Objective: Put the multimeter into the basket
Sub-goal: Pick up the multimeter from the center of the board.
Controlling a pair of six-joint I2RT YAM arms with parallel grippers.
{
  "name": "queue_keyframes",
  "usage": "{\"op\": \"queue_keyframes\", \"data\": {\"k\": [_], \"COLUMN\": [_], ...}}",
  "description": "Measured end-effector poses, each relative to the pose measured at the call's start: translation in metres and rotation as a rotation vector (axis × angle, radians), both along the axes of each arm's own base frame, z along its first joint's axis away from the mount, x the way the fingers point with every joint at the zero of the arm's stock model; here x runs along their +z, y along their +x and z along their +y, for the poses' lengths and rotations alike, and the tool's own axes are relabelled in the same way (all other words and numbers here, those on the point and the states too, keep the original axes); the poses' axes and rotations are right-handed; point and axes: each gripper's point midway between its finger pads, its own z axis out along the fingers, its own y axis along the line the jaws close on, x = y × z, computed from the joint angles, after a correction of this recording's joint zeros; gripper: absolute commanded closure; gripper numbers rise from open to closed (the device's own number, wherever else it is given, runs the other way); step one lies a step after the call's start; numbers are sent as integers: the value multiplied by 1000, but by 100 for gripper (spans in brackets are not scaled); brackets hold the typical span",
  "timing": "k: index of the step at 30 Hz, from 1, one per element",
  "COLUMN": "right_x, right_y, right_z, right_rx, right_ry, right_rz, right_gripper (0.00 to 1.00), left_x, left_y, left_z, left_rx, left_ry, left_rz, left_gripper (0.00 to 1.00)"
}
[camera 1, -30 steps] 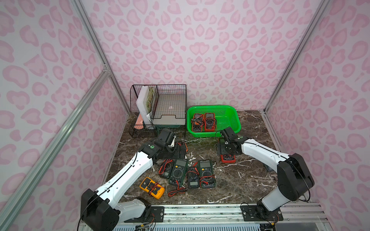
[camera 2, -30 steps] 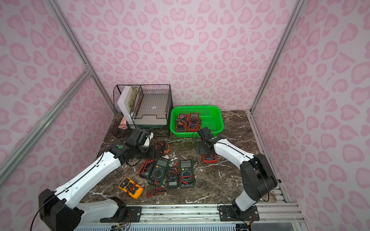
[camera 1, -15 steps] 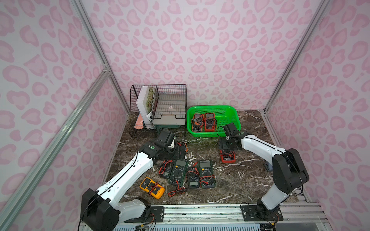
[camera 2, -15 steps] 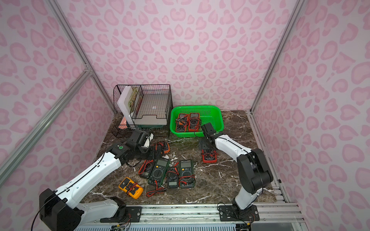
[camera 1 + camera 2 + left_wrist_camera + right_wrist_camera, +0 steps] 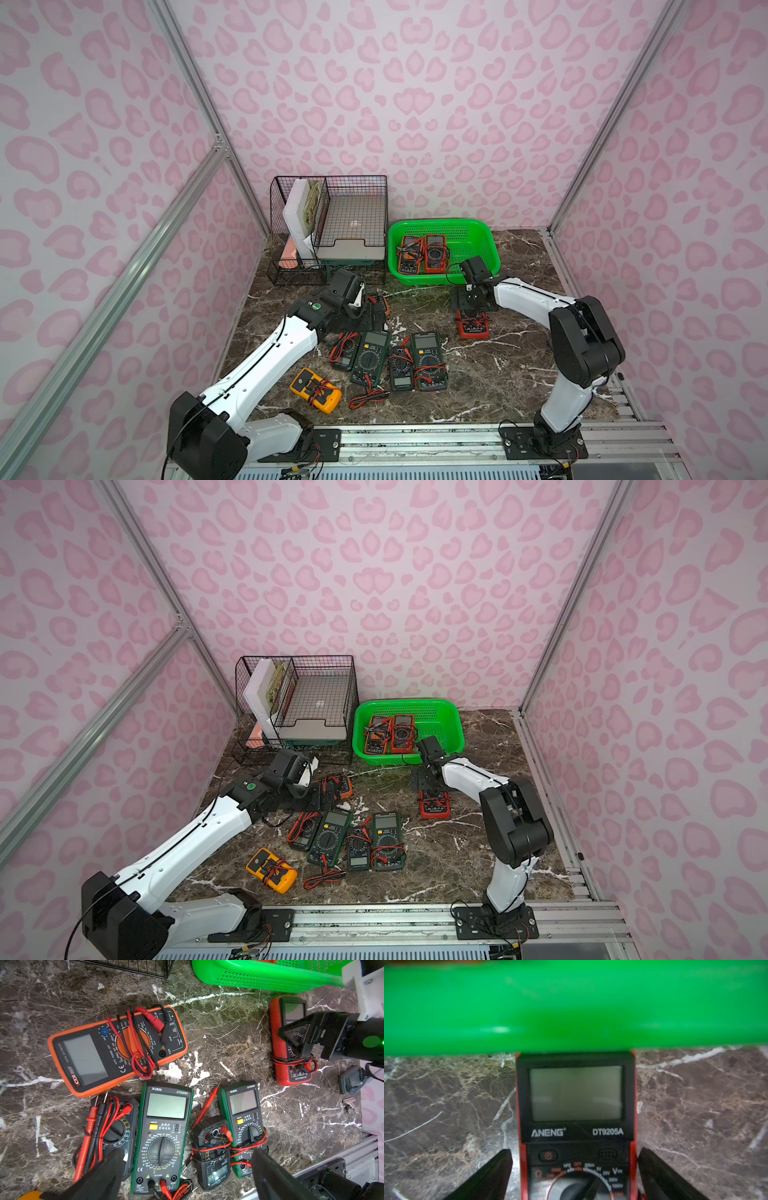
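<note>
A red multimeter (image 5: 473,326) (image 5: 576,1103) lies flat on the marble just in front of the bright green basket (image 5: 491,249) (image 5: 571,1012). My right gripper (image 5: 471,299) (image 5: 575,1153) is low over it, open, with one finger on each side of its body and small gaps showing. Two orange multimeters (image 5: 424,254) lie inside the basket. My left gripper (image 5: 368,316) (image 5: 187,1153) hangs open and empty above a cluster of meters: an orange one (image 5: 89,1059), two green ones (image 5: 164,1136) and smaller black ones.
A black wire-mesh organiser (image 5: 332,232) holding paper stands at the back left, next to the basket. A yellow multimeter (image 5: 315,390) lies near the front left. Loose red and black test leads (image 5: 368,397) trail around the cluster. Aluminium rails border the front and right edges.
The right gripper has come down over the red multimeter and now straddles it, with the right elbow swung inward. The left arm has hardly moved.
</note>
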Motion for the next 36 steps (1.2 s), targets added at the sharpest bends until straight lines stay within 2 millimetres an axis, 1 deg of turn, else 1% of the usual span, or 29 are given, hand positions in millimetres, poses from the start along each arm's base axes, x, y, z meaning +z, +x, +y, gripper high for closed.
{"op": "queue_keyframes", "data": {"k": [3, 7, 10, 15, 19, 23, 29, 36], "right_x": [-8, -12, -13, -13, -11, -8, 7, 33], "right_y": [-1, 4, 5, 4, -11, -32, -52, -68], "right_z": [0, 2, 3, 4, 10, 13, 13, 9], "right_rx": [2, 3, 5, 19, 46, 63, 48, 23], "right_ry": [-8, 0, 6, 3, 9, 22, 53, 108], "right_rz": [15, -3, -14, -36, -24, 11, 8, -29], "right_gripper": [1, 1, 7, 23, 35, 40, 42, 43], "left_x": [0, 0, 0, 0, 2, 3, 5, 11], "left_y": [0, 0, 0, 0, 3, 5, 9, 15], "left_z": [0, 0, 0, -2, -5, -9, -15, -23], "left_rx": [0, 0, 2, 12, 9, 4, -7, -8], "left_ry": [0, -1, -3, -16, -28, -40, -57, -82], "left_rz": [0, 0, 2, 11, 11, 15, 19, 18], "left_gripper": [1, 1, 1, 1, 2, 1, 1, 2]}}
